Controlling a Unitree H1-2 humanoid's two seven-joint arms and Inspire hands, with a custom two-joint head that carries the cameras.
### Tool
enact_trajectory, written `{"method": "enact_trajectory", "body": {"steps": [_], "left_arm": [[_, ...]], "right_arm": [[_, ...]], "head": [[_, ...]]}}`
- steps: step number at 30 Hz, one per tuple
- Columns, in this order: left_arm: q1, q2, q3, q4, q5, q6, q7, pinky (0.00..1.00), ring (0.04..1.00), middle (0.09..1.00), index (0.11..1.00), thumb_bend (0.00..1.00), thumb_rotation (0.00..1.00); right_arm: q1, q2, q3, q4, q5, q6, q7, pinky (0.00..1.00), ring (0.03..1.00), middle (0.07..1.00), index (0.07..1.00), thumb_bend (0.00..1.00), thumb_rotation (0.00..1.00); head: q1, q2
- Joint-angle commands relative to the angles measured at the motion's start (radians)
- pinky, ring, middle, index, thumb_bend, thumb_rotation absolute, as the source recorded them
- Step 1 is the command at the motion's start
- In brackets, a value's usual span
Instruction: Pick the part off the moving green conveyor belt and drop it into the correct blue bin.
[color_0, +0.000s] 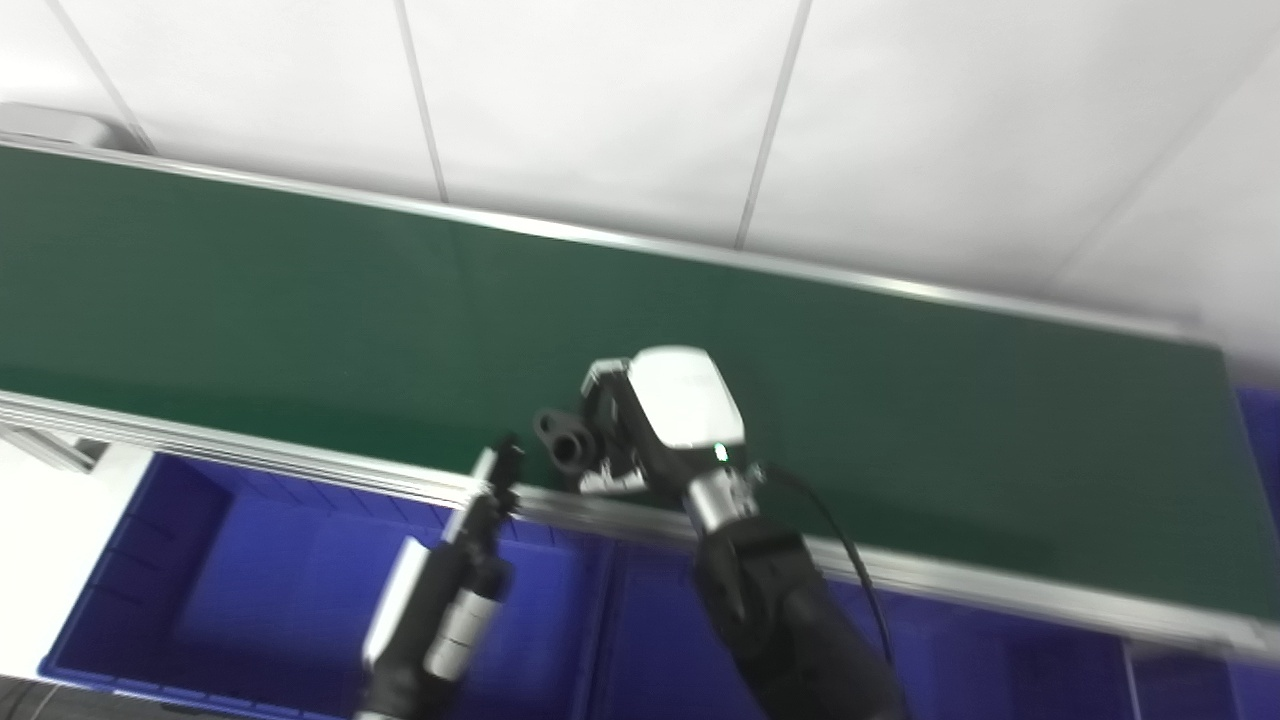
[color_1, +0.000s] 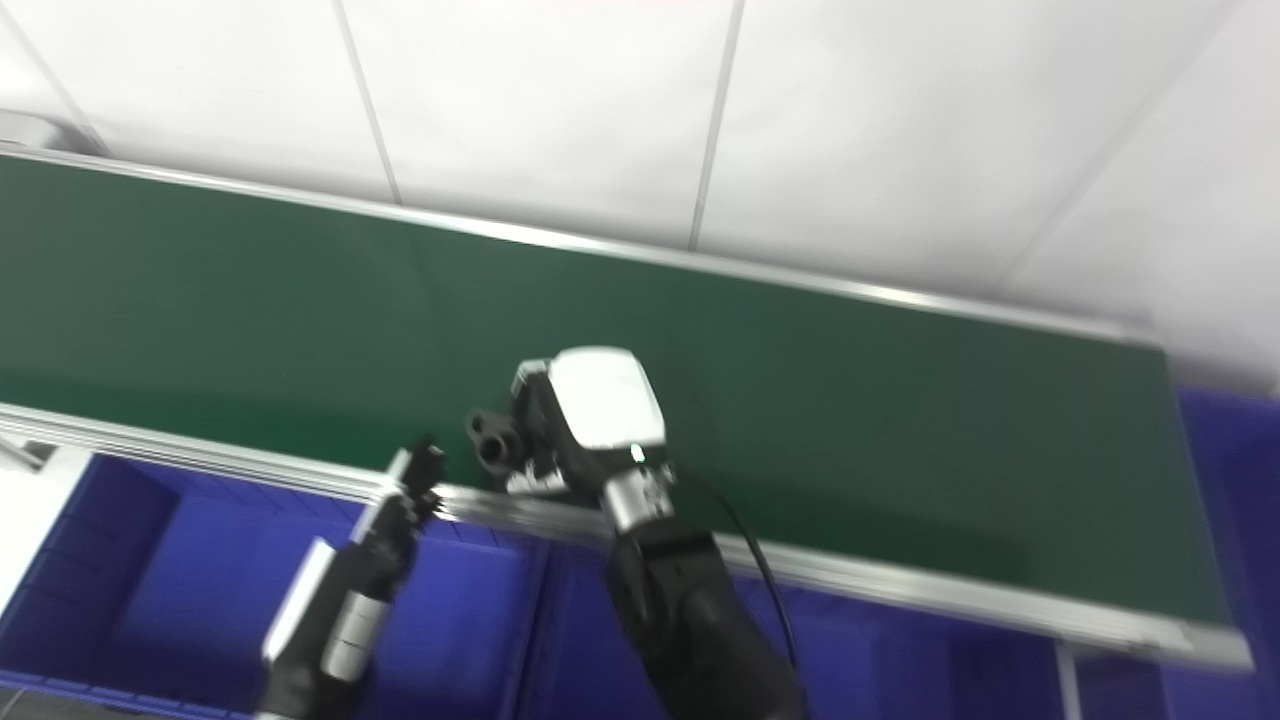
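**Part held at the belt's near edge**

Our right hand (color_0: 640, 420) pinched the black part (color_0: 567, 440) above the conveyor belt's (color_0: 300, 300) near rail. We couldn't tell our left hand's (color_0: 495, 480) state. A loose pinch risked dropping it short of the blue bin (color_0: 250, 590).

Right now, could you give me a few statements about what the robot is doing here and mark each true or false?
1. The right hand holds a small black part. True.
2. The part lies flat on the green belt. False: it is off the belt surface, in the right hand, near the belt's front rail.
3. The left hand also grips the part. False: it is apart from it, lower and to the left, above the blue bin.
4. Blue bins sit below the belt's near edge. True.
5. Other parts wait on the belt. False: none are visible on it.
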Motion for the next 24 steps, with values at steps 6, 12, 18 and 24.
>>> {"method": "enact_trajectory", "body": {"steps": [6,12,18,24], "left_arm": [[-0.008,0.055,0.053,-0.083,-0.111,0.059,-0.040,1.00,1.000,1.000,1.000,0.74,1.00],[-0.016,0.080,0.088,-0.124,-0.147,0.120,-0.055,1.00,1.000,1.000,1.000,0.73,1.00],[-0.022,0.087,0.107,-0.144,-0.167,0.161,-0.064,1.00,1.000,1.000,1.000,0.76,1.00],[-0.029,0.086,0.110,-0.158,-0.173,0.180,-0.066,1.00,1.000,1.000,1.000,0.75,0.99]], "right_arm": [[0.002,-0.052,-0.019,-0.192,-0.070,-0.003,0.137,0.08,0.132,0.216,0.486,0.51,0.13],[0.121,-0.089,-0.043,-0.309,-0.094,-0.020,0.161,0.06,0.112,0.194,0.484,0.51,0.12],[0.301,-0.119,-0.055,-0.446,-0.129,-0.007,0.248,0.07,0.124,0.216,0.485,0.51,0.13],[0.434,-0.118,-0.067,-0.489,-0.175,-0.024,0.285,0.07,0.126,0.215,0.486,0.51,0.13]], "head": [[-0.114,0.041],[-0.164,0.069],[-0.179,0.077],[-0.179,0.090]]}}
